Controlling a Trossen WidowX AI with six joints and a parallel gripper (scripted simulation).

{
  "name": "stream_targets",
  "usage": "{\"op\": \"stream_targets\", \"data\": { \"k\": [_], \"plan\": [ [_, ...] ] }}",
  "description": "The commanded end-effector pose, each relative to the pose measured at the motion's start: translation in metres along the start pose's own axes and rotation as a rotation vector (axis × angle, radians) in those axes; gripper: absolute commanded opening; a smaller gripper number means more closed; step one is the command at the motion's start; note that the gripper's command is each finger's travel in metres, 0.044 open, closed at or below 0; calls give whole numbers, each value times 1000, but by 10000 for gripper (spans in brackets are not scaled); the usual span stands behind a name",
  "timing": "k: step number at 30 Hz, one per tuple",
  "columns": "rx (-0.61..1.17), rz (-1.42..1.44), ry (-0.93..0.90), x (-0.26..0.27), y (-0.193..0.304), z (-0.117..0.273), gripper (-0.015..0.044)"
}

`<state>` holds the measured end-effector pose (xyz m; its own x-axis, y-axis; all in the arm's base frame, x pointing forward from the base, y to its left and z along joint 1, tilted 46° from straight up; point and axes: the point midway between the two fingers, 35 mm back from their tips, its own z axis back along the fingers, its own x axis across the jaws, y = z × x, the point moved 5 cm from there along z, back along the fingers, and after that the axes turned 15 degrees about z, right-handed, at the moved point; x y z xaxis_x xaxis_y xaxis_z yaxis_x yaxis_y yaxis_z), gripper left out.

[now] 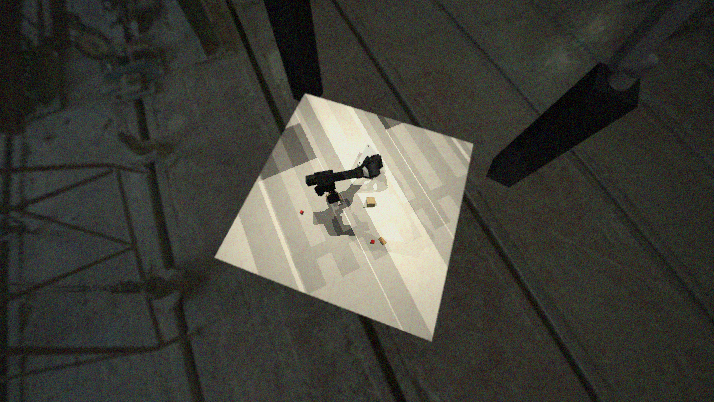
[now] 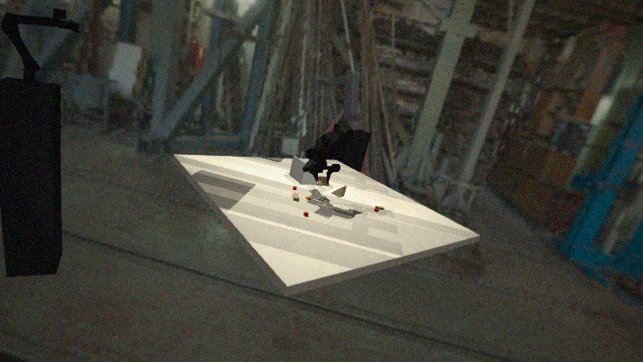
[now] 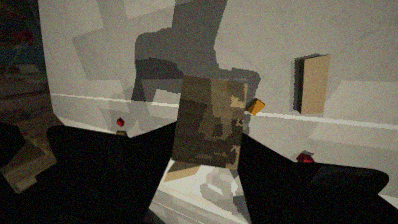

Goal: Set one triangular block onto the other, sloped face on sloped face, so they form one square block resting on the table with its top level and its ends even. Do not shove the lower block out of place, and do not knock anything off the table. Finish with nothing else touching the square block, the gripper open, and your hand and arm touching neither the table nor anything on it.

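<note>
Two triangular blocks figure here, one in the grip and one on the worktop (image 1: pixel 400 300) (image 2: pixel 288 270) (image 3: pixel 350 30). The end effector (image 1: pixel 333 197) (image 2: pixel 321 179) (image 3: pixel 206 128) is closed on the held triangular block (image 2: pixel 322 180) (image 3: pixel 210 122), its dark fingers on either side of it. In the wrist view, the block's broad face stands taller than wide, its longer edges running up and down the picture with a slight lean; which way its slope faces is too dark to tell. The other triangular block (image 1: pixel 370 202) (image 2: pixel 339 191) rests apart from the held one, to its right and a little nearer in the exterior view. There its pale side tapers to a low point at the left and rises to a peak at the right; the direction of its long axis is too small to read surely. The two are not joined. Left of the end effector, a grey panel (image 2: pixel 301 171) stands upright. Nearer and left lie an orange piece (image 2: pixel 308 197) (image 3: pixel 256 106) and a small tan block (image 2: pixel 295 196), with a red cube (image 2: pixel 306 214) nearer still. Well to the right, a flat tan piece (image 2: pixel 379 207) lies just beside another red cube (image 2: pixel 376 210).
</note>
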<state>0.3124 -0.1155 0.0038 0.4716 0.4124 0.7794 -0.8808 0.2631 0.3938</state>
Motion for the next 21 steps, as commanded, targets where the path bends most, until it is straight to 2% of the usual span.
{"op": "stream_targets", "data": {
  "k": [1,21],
  "plan": [
    [-23,131,-6,0,3,-1,0],
    [-141,810,37,-1,13,-1,0]
  ]
}}
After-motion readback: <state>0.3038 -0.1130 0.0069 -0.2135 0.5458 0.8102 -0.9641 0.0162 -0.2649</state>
